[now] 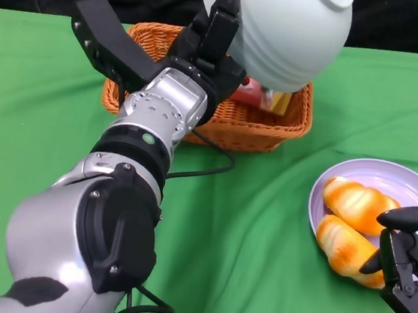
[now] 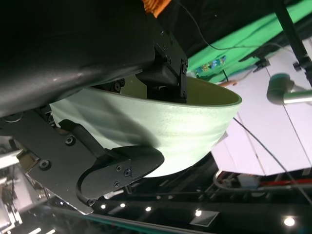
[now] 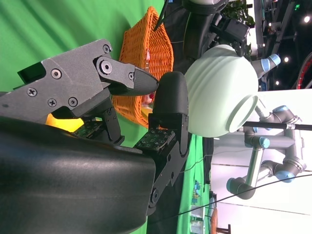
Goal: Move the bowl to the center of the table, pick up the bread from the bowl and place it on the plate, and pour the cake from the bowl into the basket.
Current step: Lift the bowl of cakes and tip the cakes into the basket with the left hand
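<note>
- Bowl (image 1: 284, 29), pale green and ribbed, hangs tipped nearly upside down in the left hand (image 1: 210, 47), directly above the orange wicker basket (image 1: 221, 120) just beyond that hand.
- Left hand clamps the bowl's rim, fingers (image 2: 122, 168) pressed to the outer wall and another part reaching inside.
- Wrapped cake (image 1: 250, 93) lies in the basket under the bowl's mouth, so the pour looks done or nearly so.
- Two glazed bread rolls (image 1: 358, 204) sit on the lilac plate (image 1: 410, 179), touching each other, right beside the right hand (image 1: 409, 255).
- Right hand hovers above the plate's near edge, fingers parted and holding nothing.
- Judged by its look, the bowl is stiff, smooth and likely breakable; a rim pinch like this suits it, though the glossy wall could slip when tilted.
- Bread appears soft and light, best taken gently round its middle.
- Green cloth covers the table (image 1: 255, 283) beneath both hands.
</note>
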Robot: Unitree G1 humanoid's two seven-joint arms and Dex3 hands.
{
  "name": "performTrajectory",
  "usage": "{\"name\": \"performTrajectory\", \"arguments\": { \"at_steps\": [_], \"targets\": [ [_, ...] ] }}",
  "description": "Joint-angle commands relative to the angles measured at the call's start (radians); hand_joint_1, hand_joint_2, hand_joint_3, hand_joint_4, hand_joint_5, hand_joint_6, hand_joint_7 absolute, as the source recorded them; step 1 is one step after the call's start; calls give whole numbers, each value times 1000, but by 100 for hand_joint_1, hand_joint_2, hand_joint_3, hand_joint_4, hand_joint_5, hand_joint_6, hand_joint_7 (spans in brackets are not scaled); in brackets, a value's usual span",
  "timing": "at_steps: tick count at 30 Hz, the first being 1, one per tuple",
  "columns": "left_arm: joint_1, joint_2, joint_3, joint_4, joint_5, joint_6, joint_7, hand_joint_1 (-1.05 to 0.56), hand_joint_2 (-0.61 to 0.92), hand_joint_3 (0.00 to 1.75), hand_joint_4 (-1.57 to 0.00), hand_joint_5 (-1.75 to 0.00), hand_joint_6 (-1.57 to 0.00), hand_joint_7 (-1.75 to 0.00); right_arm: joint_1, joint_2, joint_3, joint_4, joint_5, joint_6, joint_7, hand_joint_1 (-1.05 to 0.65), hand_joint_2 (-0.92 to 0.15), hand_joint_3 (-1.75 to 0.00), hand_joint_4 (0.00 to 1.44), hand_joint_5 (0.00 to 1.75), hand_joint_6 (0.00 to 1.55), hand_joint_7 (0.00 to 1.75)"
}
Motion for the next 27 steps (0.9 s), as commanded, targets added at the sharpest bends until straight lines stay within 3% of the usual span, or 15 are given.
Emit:
{"name": "performTrajectory", "arguments": {
  "at_steps": [1,10,13,20,27],
  "targets": [
    [-39,11,7,-4,-16,5,5,-19,77,86,-85,-175,-63,-172,2,-2,-8,2,6,-6,-7,-13,-76,-71,67,166,67,123],
    [-49,9,-26,-13,0,18,-22,-19,74,86,-84,-175,-65,-169,4,-4,-9,6,10,-15,0,-13,-77,-70,66,165,66,122],
    [-52,14,-54,-18,25,15,-35,-16,67,100,-85,-175,-68,-170,2,-5,-8,7,3,-19,-1,-13,-76,-70,67,166,67,122],
    [-46,34,-154,-34,114,-14,-109,-12,63,109,-81,-175,-65,-169,2,-7,-9,5,3,-16,0,-13,-76,-71,67,167,67,122],
    [-29,77,-287,-58,239,-87,-258,-12,64,112,-78,-175,-62,-173,2,-9,-13,3,-1,-18,-2,-13,-76,-70,66,166,67,123]
  ]
}}
